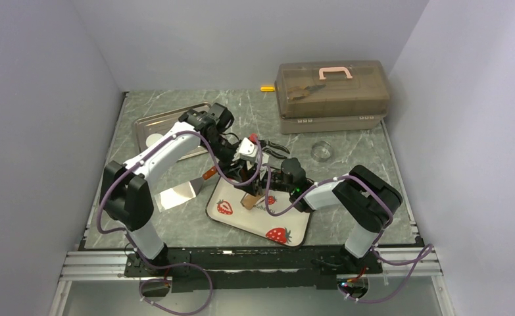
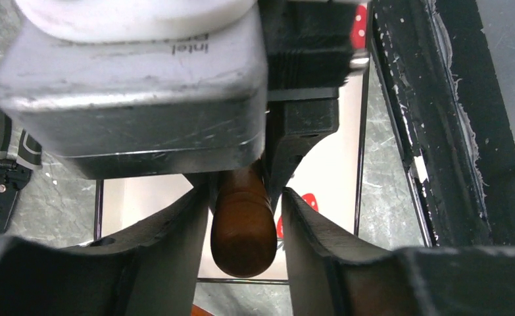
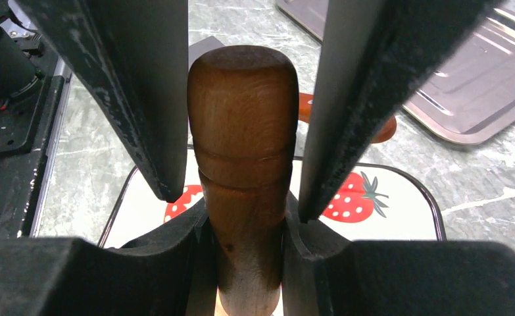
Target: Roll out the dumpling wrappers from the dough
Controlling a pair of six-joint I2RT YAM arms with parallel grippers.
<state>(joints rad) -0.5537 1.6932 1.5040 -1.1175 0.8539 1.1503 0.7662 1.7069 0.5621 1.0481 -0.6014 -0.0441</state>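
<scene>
Right gripper (image 3: 238, 204) is clenching the wooden rolling pin (image 3: 243, 131); left gripper (image 2: 245, 197) is flanking the end of the same handle, grasp unclear. Next needs a firm left hold before rolling.

1. Brown wood for the roller (image 3: 241, 164): smooth, glossy at the knob, paler and matt lower down.
2. Matt black, finely scuffed fingers (image 3: 143, 99) on the right tool (image 3: 238, 207).
3. Glossy white plate (image 1: 241, 217), dark rim, printed strawberries.
4. Grey-green marble-look counter (image 1: 346, 151), veined, smooth.
5. Brushed metal tray (image 1: 152, 125) far left, dull sheen.
6. Smoky translucent plastic box (image 1: 333, 89) far right, pink handle.
</scene>
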